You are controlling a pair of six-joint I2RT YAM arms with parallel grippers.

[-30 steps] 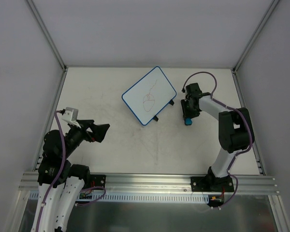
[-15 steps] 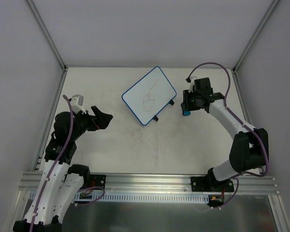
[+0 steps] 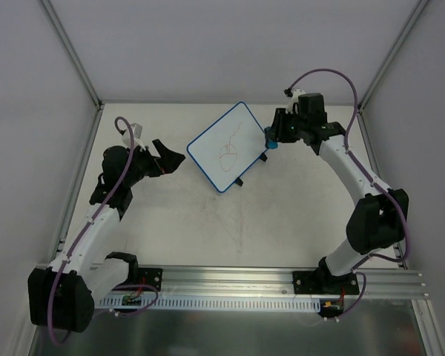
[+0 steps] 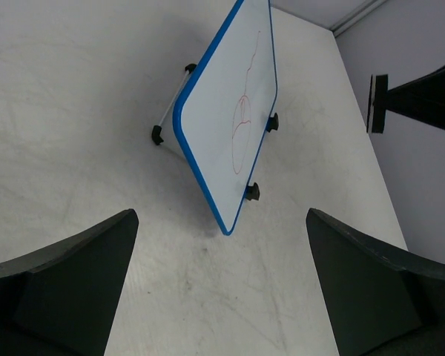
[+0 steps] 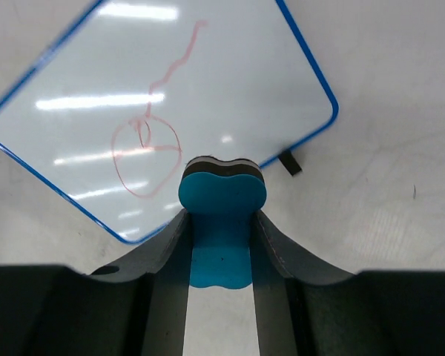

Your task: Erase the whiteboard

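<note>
My right pincer [image 5: 221, 222] is pressed together on the blue eraser [image 5: 222, 196], which sits straight between the two fingers with its dark felt side turned to the whiteboard [image 3: 229, 147]; my left pincer [image 4: 222, 289] is spread wide, holds nothing, and points at the board from the other side. The whiteboard is in the far middle of the table [image 3: 297, 222], turned at an angle and leaning on a small stand with black feet [image 4: 251, 191]; the red scribble [image 5: 144, 152], a loop with a long tail, is near the middle of its face and not yet wiped. From above, the eraser is at the right edge of the board; whether the felt touches the surface, I cannot tell.

I judge that the step in hand is to bring the felt onto the drawing; to do it well I should lay the felt flat against the tilted face, not with one corner only, and press gently, because a hard push may slide or tip the board. The strokes should cover the loop and follow the tail to the far corner; my free left pincer could steady the rim.
</note>
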